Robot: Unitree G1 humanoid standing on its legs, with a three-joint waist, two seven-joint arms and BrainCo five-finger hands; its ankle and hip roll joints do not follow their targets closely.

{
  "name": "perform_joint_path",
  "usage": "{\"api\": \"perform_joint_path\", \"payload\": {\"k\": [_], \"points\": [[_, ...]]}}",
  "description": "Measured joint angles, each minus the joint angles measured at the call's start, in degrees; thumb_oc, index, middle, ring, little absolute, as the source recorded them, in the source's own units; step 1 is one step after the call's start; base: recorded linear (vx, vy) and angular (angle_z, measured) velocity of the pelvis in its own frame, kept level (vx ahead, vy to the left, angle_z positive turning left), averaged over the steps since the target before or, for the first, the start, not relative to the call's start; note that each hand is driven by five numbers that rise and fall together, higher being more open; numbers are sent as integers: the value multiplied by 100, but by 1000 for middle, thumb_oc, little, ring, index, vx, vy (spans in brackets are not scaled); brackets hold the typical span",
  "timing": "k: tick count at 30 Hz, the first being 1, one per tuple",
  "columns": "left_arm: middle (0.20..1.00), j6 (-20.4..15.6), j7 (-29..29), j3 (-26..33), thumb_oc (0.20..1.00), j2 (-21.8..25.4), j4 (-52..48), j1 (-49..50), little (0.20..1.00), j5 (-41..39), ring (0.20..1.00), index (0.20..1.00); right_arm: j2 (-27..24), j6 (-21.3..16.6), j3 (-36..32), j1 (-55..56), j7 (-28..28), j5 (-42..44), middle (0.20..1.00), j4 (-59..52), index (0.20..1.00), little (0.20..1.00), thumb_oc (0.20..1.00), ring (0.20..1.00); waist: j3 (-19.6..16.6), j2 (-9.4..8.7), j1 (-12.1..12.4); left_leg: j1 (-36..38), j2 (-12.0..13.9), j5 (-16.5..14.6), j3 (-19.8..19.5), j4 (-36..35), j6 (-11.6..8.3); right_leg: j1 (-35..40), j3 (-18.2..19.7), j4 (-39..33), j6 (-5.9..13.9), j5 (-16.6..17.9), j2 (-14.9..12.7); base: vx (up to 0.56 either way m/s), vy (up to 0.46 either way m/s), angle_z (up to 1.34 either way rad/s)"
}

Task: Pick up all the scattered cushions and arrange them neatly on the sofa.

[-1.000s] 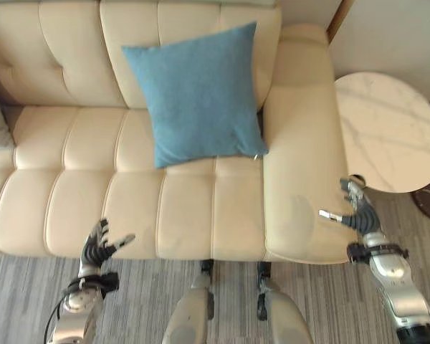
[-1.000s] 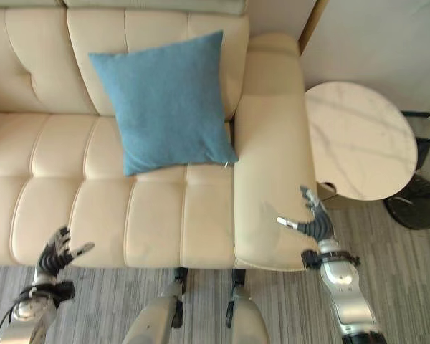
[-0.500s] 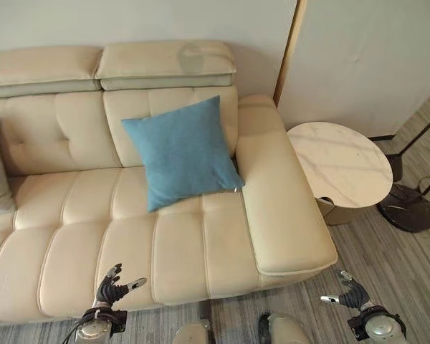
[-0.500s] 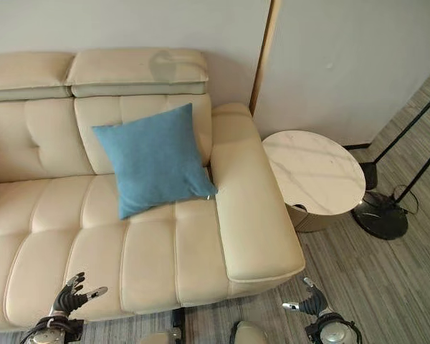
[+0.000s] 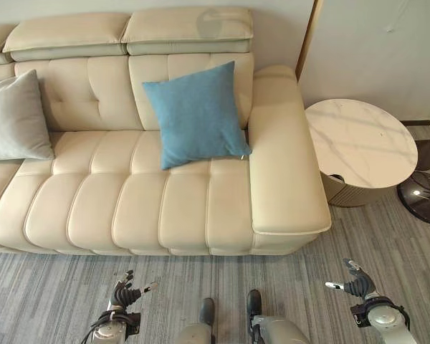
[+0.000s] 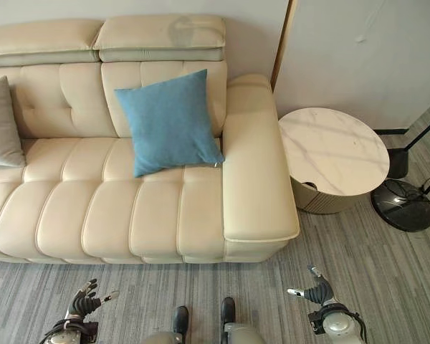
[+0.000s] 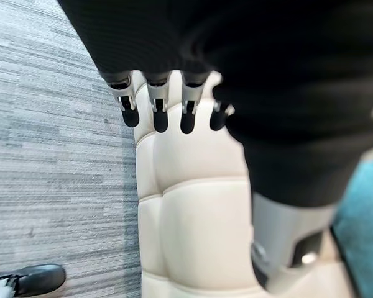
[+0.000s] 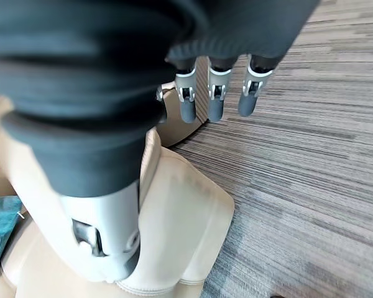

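Both your left hand and right hand hang empty with fingers loosely spread, low in the frame. The square blue fabric cushion and grey fabric cushion lean on the cream leather sofa; look around the grey carpet for strays before reaching.

The sofa looks like cream leather, smooth with a soft sheen, stitched into padded panels. The blue cushion on it is matt woven cloth, and the grey cushion looks like a similar dull fabric. The round side table has a pale, marble-looking top, polished and veined. The floor is a grey, streaked carpet-like covering, matt and slightly rough. The lamp base is dark and glossy.
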Motion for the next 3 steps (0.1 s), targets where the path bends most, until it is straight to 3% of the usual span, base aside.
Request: {"api": "perform_joint_path", "payload": {"k": [3], "points": [[1000, 1, -2, 3, 1000, 51, 0, 25, 1000, -1, 1000, 1000, 79, -6, -194, 8, -3, 106, 1000, -1, 1000, 1000, 1000, 1000, -41, -32, -11, 103, -65, 10, 7, -121, 24, 201, -35, -286, 53, 38, -79, 49, 54, 1]]}}
